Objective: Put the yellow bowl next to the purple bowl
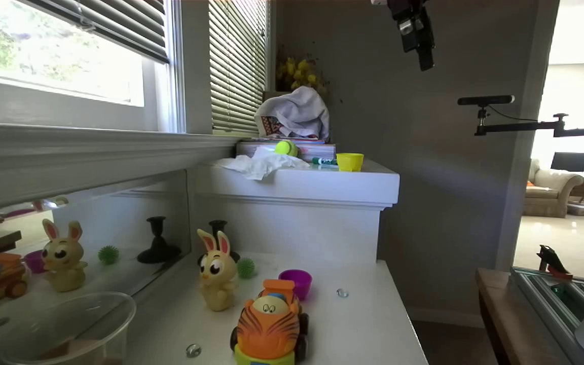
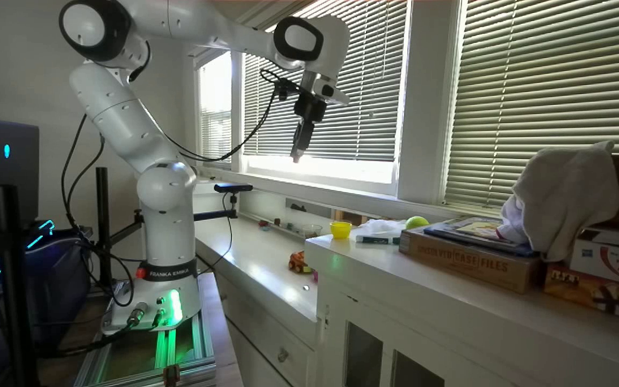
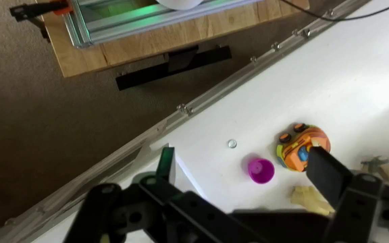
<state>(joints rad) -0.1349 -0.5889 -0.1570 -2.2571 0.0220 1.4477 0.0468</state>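
Observation:
The yellow bowl (image 1: 350,162) stands upright near the front corner of the raised white ledge; it also shows in an exterior view (image 2: 340,230). The purple bowl (image 1: 296,286) stands on the lower white counter, behind the orange toy car. In the wrist view the purple bowl (image 3: 261,171) lies between the fingers, well below them. An exterior view shows only a sliver of it past the ledge. My gripper (image 3: 241,150) is open and empty, high above both surfaces; it also shows in both exterior views (image 1: 426,66) (image 2: 297,157). The yellow bowl is hidden or barely visible in the wrist view.
The orange toy car (image 3: 301,153) and the rabbit toy (image 1: 217,274) stand close to the purple bowl. A green marker (image 2: 378,239), tissue (image 1: 261,162) and tennis ball (image 1: 286,148) lie near the yellow bowl. Stacked game boxes (image 2: 470,260) and a clear cup (image 1: 69,324) also show.

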